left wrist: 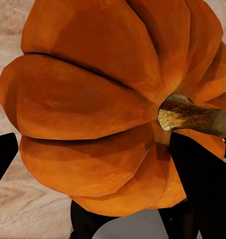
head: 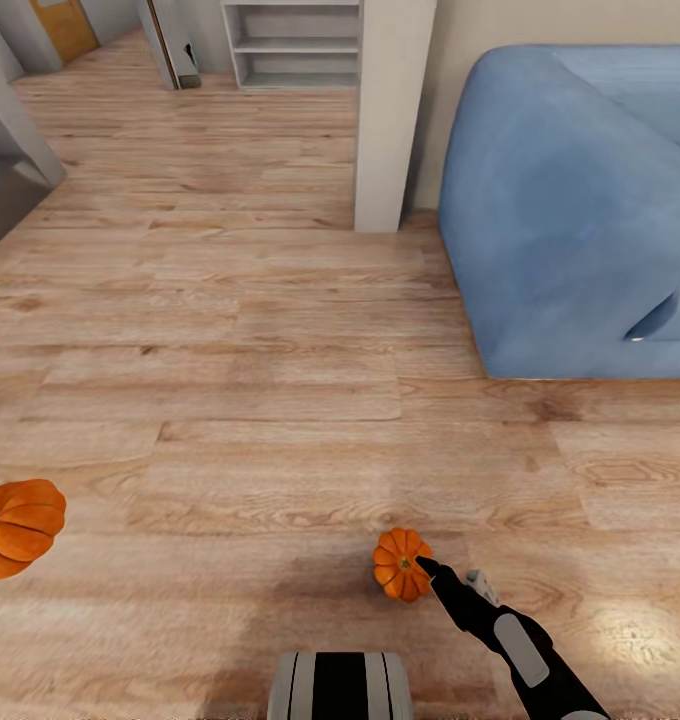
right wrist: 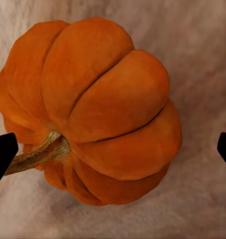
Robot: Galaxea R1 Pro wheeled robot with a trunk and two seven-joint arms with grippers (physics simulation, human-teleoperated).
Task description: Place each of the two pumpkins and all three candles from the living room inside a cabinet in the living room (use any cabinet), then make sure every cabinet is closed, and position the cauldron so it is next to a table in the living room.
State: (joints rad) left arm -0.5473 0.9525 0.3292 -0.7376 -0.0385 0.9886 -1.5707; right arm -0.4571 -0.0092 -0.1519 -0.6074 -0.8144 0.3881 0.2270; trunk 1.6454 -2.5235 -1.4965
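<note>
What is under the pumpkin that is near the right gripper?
Under this pumpkin only the wooden floor shows, with a soft shadow around it. The right gripper is open around it. The patch of floor directly beneath it is covered.

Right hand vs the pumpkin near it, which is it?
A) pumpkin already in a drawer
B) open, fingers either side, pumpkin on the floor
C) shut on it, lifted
B: the right hand is open, fingertips wide apart on either side of the pumpkin, which lies on the wood floor.
</note>
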